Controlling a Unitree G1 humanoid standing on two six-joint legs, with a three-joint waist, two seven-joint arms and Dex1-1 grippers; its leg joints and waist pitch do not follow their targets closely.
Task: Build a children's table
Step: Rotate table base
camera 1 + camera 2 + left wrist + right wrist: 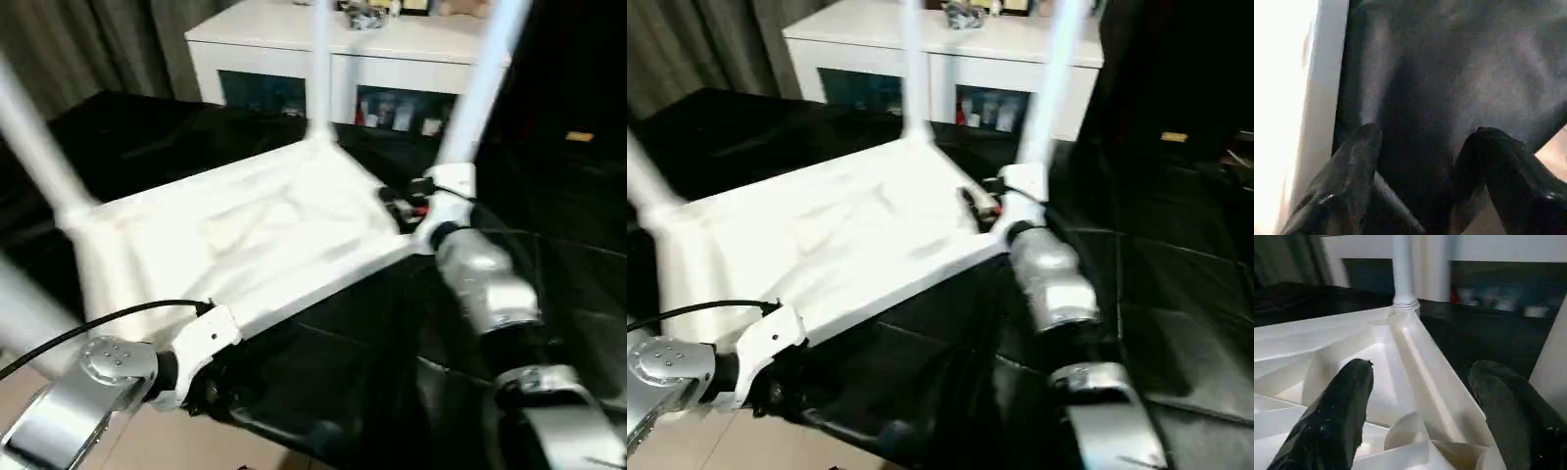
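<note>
Four white legs stand up from the children's table [255, 235], which lies upside down on the desk [549, 284], a surface under a black glossy cover. You can read no brand, label or writing anywhere on it. The top is square, with a raised rim, and its underside [1327, 367] shows ribs that run from the corners toward the middle. Each leg is long and round. The far leg [320, 59] sits in a ringed socket at the far corner, and you see this clearly in the right wrist view. The leg at the right corner [480, 88] rises just beside your right wrist. The leg at the left corner [34, 137] leans up out of the picture.

Your right pincer [1420, 396] is wide, with nothing between its two black fingers [1337, 416]. It points over the right corner of the top, one finger above the ribbed underside and the other outside the rim.

Your left pincer [1422, 161] is also wide and holds nothing. It is at the near edge of the top, low beside the white rim [1322, 98], and it looks at the black cover. Behind the desk stands a white cabinet [294, 59] with dark glass doors.
</note>
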